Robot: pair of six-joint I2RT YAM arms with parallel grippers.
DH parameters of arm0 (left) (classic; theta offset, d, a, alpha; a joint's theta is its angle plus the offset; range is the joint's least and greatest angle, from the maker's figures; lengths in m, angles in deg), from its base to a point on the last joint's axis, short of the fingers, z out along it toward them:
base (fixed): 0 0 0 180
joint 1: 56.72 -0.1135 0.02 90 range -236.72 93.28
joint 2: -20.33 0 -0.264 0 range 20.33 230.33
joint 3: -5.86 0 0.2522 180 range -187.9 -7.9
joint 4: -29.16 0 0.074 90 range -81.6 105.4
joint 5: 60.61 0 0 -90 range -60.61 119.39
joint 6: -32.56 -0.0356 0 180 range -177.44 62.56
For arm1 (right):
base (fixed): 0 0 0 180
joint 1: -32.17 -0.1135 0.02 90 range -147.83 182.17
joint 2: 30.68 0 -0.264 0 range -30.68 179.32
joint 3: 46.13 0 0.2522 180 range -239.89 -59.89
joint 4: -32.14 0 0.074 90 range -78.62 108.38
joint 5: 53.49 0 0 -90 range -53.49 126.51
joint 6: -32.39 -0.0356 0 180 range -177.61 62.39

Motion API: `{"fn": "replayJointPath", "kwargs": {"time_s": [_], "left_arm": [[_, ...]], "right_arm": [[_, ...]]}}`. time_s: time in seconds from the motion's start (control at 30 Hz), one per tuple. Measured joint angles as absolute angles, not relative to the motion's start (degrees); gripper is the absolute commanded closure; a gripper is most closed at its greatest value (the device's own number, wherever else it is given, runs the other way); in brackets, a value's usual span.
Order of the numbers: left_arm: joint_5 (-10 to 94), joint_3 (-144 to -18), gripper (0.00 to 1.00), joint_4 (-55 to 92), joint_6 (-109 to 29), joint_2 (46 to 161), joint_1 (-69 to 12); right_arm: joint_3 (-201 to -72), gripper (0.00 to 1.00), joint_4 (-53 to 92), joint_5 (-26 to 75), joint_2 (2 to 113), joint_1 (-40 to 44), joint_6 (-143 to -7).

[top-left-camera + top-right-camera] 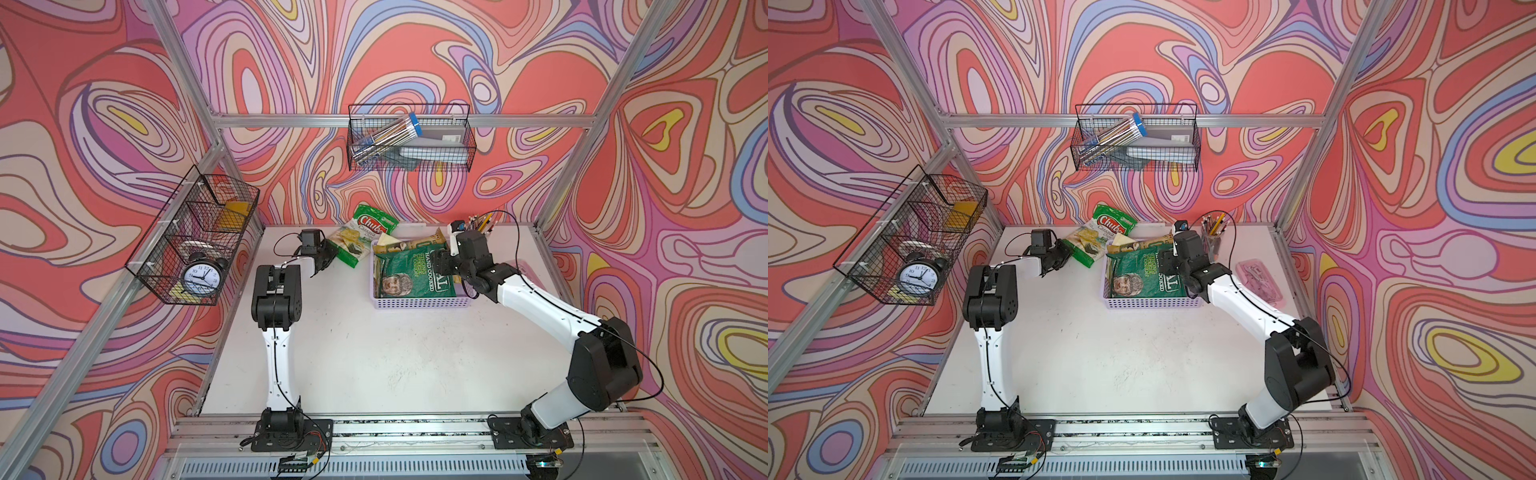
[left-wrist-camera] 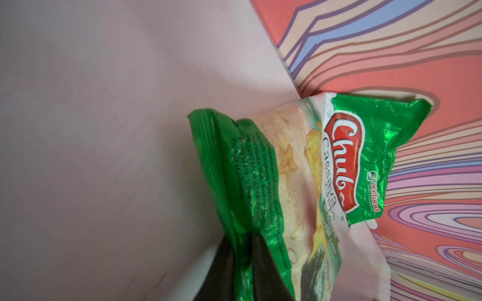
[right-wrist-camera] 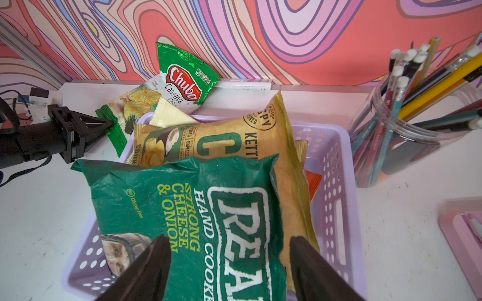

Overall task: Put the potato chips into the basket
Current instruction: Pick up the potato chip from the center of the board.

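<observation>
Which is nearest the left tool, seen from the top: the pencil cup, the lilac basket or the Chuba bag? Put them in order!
1. Chuba bag, pinched in the left tool.
2. Lilac basket, just right of the bag.
3. Pencil cup, back right, past the basket.

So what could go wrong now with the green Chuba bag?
1. The left hand pinches only a thin edge of the Chuba bag, so it might slip out when lifted.
2. The lilac basket is already heaped, with the REAL bag on top, so the Chuba bag could slide off.
3. The right hand hangs open over the basket, so the arms might bump.
</observation>
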State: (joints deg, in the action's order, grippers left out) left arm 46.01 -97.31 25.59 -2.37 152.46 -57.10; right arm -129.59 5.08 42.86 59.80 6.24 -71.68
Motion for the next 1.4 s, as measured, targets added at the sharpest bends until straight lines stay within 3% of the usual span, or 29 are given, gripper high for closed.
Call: {"fn": "replayJointPath", "kwargs": {"time_s": [0.27,0.67,1.07,1.4], "left_arm": [[49.46,-93.15,1.00,26.79,-2.59,148.96,-57.08],[53.13,-85.20,1.00,24.48,-11.77,126.74,-55.29],[48.26,-93.81,1.00,11.08,-32.60,114.43,-42.55],[52.06,-101.11,1.00,6.97,-36.77,109.86,-36.62]], "right_arm": [[-131.75,0.28,3.55,39.89,60.43,5.60,-71.61],[-135.73,0.28,5.25,33.92,63.95,5.39,-72.38],[-128.54,0.28,5.91,41.38,56.36,5.36,-71.42],[-127.16,0.29,6.02,45.09,49.30,5.36,-70.00]]}}
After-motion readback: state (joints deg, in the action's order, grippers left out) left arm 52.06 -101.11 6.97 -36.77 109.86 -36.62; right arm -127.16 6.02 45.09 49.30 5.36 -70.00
